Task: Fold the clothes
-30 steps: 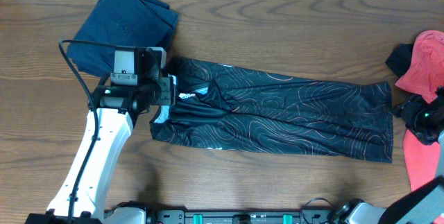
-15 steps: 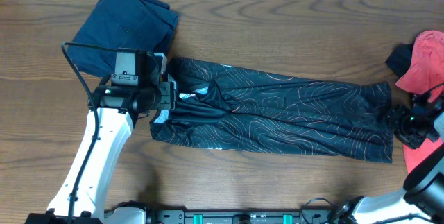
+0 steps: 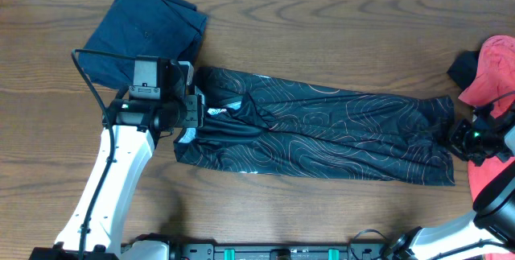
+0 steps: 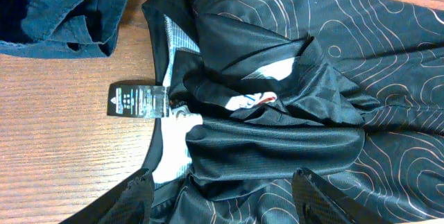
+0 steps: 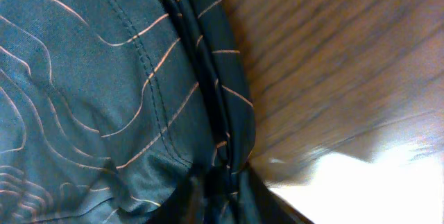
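Across the middle of the wooden tabletop [image 3: 322, 35] lies the black jersey [image 3: 322, 135], already narrowed into one long strip. Its collar [image 4: 173, 148] end is toward the left arm and its hem [image 5: 229, 113] toward the right. The right pincer [image 5: 222, 196] sits at the hem end and, as far as its wrist view shows, is pressed together on the bunched edge of the fabric. The left pincer [image 4: 229, 196] hangs spread over the collar end, holding nothing.

The step in hand looks like pulling the hem end outward, to the right, to straighten the strip. To do it well, the pinch should catch every layer of the hem. The lift should only just clear the tabletop so the fold does not fall open. The left pincer would best press down on the collar end so the strip does not slide. The hem should land in line with the collar end. The coral-red garment [image 3: 492, 67] lies near the right arm and could snag as it moves.

A black tag [image 4: 137, 100] at the collar carries white print too small to read. A white-and-red mark [image 4: 253, 100] shows among the folds, mostly hidden and unreadable.
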Robot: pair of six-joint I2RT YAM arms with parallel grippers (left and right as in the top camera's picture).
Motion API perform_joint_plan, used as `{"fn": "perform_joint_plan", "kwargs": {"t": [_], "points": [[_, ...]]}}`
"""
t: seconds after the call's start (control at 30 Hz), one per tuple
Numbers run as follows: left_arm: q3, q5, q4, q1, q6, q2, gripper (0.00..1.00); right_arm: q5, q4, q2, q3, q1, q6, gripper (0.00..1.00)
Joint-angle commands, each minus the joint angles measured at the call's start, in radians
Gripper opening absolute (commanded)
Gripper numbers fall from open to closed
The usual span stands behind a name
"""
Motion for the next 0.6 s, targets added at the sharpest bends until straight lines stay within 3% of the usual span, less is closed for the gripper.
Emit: {"fn": "perform_joint_plan", "kwargs": {"t": [0.0, 0.03, 0.37, 0.57], "points": [[0.005, -0.009, 0.001, 0.005, 0.01, 0.005, 0.66, -0.04, -0.026, 0.036, -0.017, -0.016, -0.004, 0.06], [0.005, -0.009, 0.001, 0.005, 0.01, 0.005, 0.66, -0.038, -0.043, 0.033, -0.004, -0.016, -0.004, 0.01], [0.005, -0.009, 0.001, 0.005, 0.01, 0.005, 0.66, 0.06, -0.341, -0.046, 0.236, -0.027, -0.002, 0.01], [0.005, -0.009, 0.001, 0.005, 0.01, 0.005, 0.66, 0.061, -0.385, -0.134, 0.258, -0.005, 0.035, 0.01]]}}
